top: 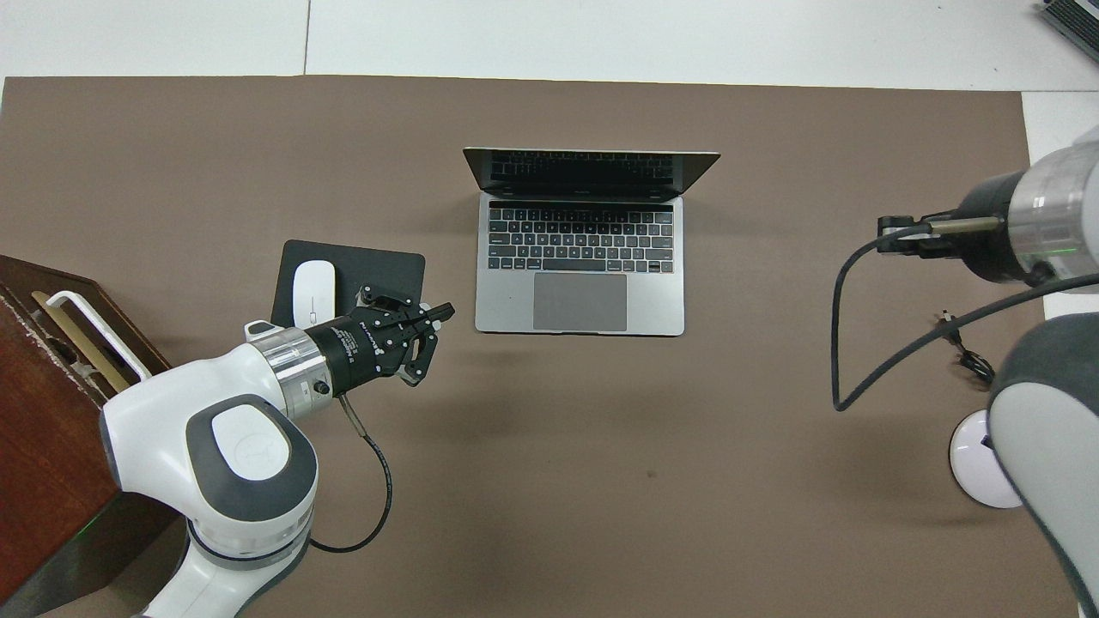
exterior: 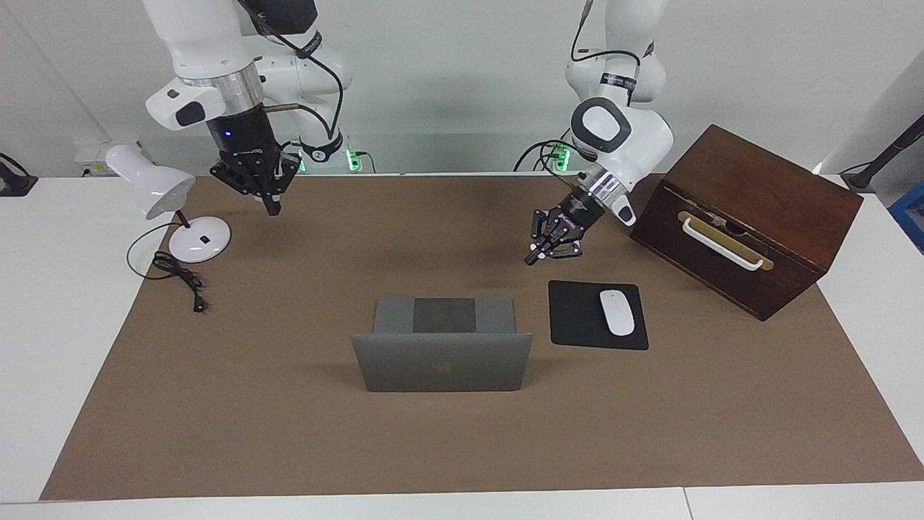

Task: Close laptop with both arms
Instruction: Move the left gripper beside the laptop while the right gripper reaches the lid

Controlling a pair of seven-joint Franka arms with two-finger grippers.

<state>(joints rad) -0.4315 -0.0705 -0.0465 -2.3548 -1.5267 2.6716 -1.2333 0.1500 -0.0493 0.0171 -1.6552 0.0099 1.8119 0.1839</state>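
The silver-grey laptop (exterior: 442, 365) stands open in the middle of the brown mat, its lid upright and its keyboard (top: 579, 240) and trackpad facing the robots. My left gripper (exterior: 533, 258) hangs over the mat by the corner of the black mouse pad, between pad and laptop, its fingertips (top: 442, 309) together and holding nothing. My right gripper (exterior: 272, 209) hangs over the mat's edge beside the lamp, pointing down, shut and empty. Neither gripper touches the laptop. In the overhead view the right arm's wrist (top: 1030, 219) and part of the arm behind it show.
A black mouse pad (exterior: 577, 318) with a white mouse (exterior: 616, 312) lies beside the laptop toward the left arm's end. A dark wooden box (exterior: 751, 209) with a white handle stands at that end. A white desk lamp (exterior: 155, 189) and its cable (exterior: 177, 278) sit at the right arm's end.
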